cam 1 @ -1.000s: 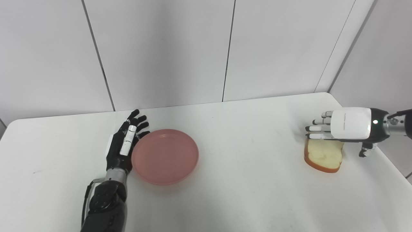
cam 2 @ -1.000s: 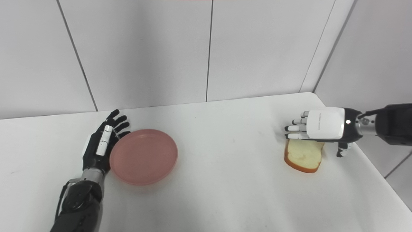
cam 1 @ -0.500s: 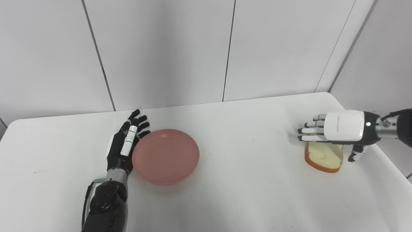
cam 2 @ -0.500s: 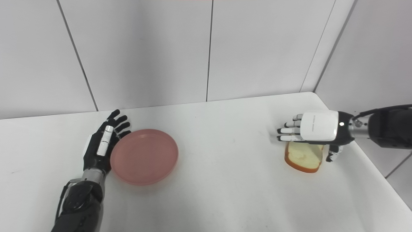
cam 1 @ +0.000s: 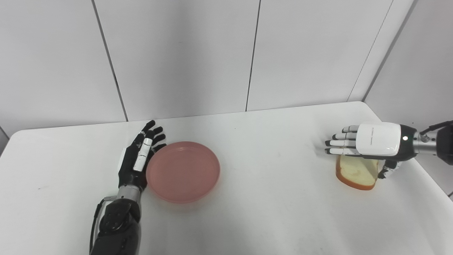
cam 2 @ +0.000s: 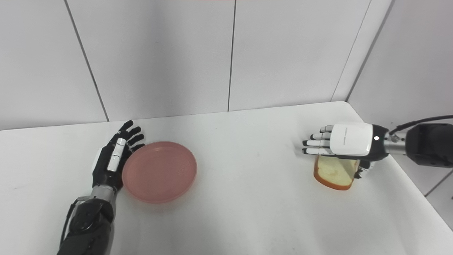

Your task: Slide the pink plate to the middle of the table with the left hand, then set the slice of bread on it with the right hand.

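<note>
The white desk [cam 1: 269, 198] is filling the lower half of the frame, backed by pale wall panels [cam 1: 184, 53] that are meeting in a corner at the upper right. The pink plate [cam 1: 183, 171] is lying flat on the desk, left of centre. The black left hand [cam 1: 138, 159] is standing on edge along the plate's left rim, fingers extended and fanning slightly, holding nothing; it is sitting right against the rim, though actual contact is hard to judge. At the right of the frame the white-backed right hand [cam 1: 368, 144] is hovering palm down over the slice of bread [cam 1: 355, 172], fingers stretched out toward the left, thumb hanging below beside the slice's right edge. The bread is lying near the desk's right edge, half hidden beneath that hand and well apart from the plate.
</note>
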Controlling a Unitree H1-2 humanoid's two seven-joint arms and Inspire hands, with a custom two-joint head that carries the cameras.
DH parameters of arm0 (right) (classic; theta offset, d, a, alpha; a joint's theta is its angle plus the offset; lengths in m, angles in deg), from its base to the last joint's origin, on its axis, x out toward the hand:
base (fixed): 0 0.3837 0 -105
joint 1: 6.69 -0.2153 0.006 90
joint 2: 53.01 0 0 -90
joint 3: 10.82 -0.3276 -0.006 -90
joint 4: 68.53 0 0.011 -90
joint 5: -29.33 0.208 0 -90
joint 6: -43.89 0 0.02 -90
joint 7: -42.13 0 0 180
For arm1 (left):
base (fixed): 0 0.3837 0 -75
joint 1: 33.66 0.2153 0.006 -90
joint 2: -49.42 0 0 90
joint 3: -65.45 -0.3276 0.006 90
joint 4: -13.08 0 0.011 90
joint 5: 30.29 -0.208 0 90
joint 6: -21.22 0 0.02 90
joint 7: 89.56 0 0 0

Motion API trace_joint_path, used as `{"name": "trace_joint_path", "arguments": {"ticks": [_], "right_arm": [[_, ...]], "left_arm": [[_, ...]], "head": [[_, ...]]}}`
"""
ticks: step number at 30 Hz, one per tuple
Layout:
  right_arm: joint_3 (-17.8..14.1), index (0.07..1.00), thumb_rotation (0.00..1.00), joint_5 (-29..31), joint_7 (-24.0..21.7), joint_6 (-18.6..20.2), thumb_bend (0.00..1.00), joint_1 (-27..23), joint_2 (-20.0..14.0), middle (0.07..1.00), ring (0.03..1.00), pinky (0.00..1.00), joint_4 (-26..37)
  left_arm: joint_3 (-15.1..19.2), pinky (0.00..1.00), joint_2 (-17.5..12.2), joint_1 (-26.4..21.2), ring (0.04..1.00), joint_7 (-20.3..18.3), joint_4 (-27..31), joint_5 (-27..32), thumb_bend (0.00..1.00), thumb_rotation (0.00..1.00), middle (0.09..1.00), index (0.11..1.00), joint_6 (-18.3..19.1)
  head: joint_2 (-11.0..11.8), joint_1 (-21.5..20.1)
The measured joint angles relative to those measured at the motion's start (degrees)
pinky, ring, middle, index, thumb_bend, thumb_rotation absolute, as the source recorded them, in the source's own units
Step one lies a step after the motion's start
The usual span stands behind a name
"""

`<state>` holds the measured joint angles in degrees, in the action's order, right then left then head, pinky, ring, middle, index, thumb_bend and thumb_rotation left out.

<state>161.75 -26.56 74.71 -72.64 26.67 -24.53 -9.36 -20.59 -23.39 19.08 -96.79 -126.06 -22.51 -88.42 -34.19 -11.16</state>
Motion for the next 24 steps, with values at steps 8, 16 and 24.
{"name": "trace_joint_path", "arguments": {"ticks": [8,16,24], "right_arm": [[0.0,1.0,0.41,0.6,-4.7,0.0,1.0,-0.2,0.1,0.999,0.912,0.83,0.2],[1.2,1.0,0.4,1.3,-4.6,0.0,1.0,-0.7,0.1,1.0,0.911,0.82,-1.0],[1.1,1.0,0.39,2.0,-6.8,0.0,1.0,-0.7,0.4,1.0,0.919,0.84,-0.9]], "left_arm": [[0.0,0.72,0.0,0.3,0.797,-0.1,0.8,0.0,0.79,0.73,0.826,0.841,0.4],[-0.1,0.71,0.0,0.4,0.798,-0.1,0.7,-0.1,0.81,0.74,0.831,0.847,0.4],[0.0,0.72,0.0,0.4,0.794,-0.4,0.8,0.0,0.8,0.73,0.827,0.844,0.5]], "head": [[-0.2,0.0],[-0.2,0.4],[-0.4,0.7]]}}
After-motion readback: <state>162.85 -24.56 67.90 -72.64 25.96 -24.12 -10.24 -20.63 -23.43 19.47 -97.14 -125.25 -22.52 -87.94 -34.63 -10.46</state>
